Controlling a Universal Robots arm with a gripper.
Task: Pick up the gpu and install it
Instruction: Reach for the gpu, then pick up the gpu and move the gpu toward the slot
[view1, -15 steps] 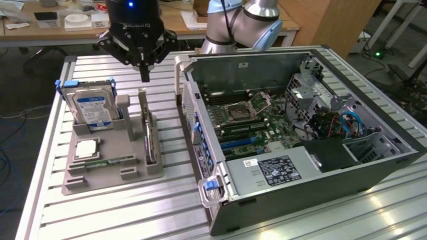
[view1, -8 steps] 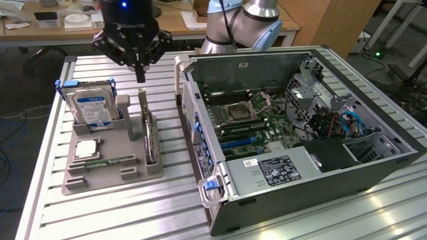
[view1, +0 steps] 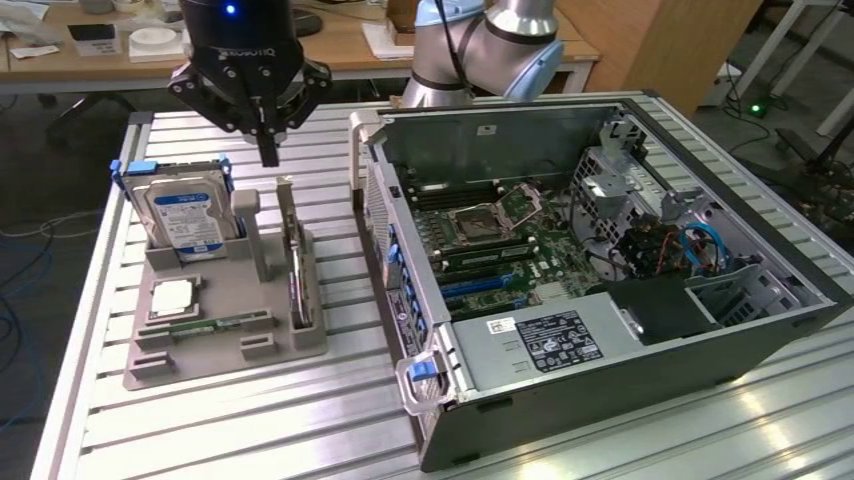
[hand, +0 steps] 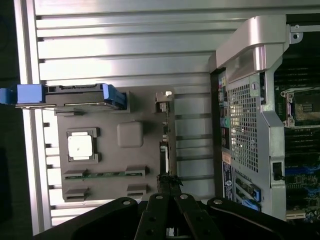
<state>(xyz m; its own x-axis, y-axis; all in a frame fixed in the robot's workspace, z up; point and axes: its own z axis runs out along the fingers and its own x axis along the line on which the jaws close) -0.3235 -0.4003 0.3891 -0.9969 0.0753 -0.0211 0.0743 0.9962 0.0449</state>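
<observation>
- Exterior view: gripper (view1: 270, 155) hanging above the far end of the grey holder (view1: 200, 365), clear of everything on it, fingers pressed together with nothing between them.
- Reads "ROBOTIQ" on the gripper's black body.
- gpu (view1: 296, 265) standing on its long edge in a slot along the holder's side nearest the open computer case (view1: 561, 390). Silvery bracket end at the holder's far end, close under the fingertips but apart from them.
- Hard drive (view1: 187, 215) upright at the holder's far end, on the side away from the case. Blue side rails and a blue label, print too small to read.
- Processor chip (view1: 174, 298) lying flat and green memory stick (view1: 220, 325) standing on its long edge nearer the holder's front.
- Narrow strip of bare slatted table (view1: 267, 420) between holder and case, with wider bare slats off the holder's near edge. Table edge close by on the holder's side away from the case.
- Black-and-white sticker (view1: 550, 340) on the case, text unreadable.
- Wrist view: gripper (hand: 167, 179) with its closed tips in line with the thin top edge of the gpu (hand: 164, 150), along the holder's (hand: 130, 135) case-side border.
- Hard drive (hand: 70, 96), processor chip (hand: 81, 146) and memory stick (hand: 105, 174) spread over the rest of the holder.
- Bare slats between holder and the case's (hand: 245, 130) perforated rear panel.
</observation>
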